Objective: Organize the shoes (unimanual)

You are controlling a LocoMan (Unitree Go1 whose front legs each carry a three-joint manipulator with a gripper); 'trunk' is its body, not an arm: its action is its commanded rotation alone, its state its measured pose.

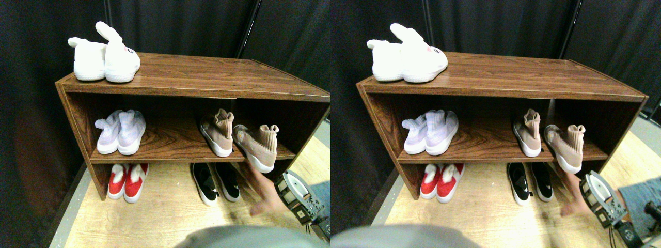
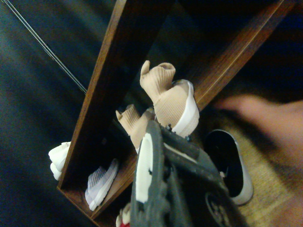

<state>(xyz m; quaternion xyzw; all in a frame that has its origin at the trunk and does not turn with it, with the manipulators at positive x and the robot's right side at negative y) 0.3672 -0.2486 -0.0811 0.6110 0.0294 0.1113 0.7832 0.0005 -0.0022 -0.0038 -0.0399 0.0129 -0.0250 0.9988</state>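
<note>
Low at the frame's right edge sits the right gripper (image 1: 299, 199); whether its pincer is open, I cannot tell. Just left, a person's blurred hand (image 1: 266, 199) reaches in. Tan sneakers (image 1: 255, 146) occupy the middle shelf (image 1: 170, 147), one overhanging; black slip-ons (image 1: 216, 182) lie below.

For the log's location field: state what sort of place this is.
Probably a staged test area, not a lived-in entryway: black curtains hang behind a wooden shoe rack on a light wood floor. Pairs such as the tan sneakers and black slip-ons fill it, and a person's hand reaches in.
</note>
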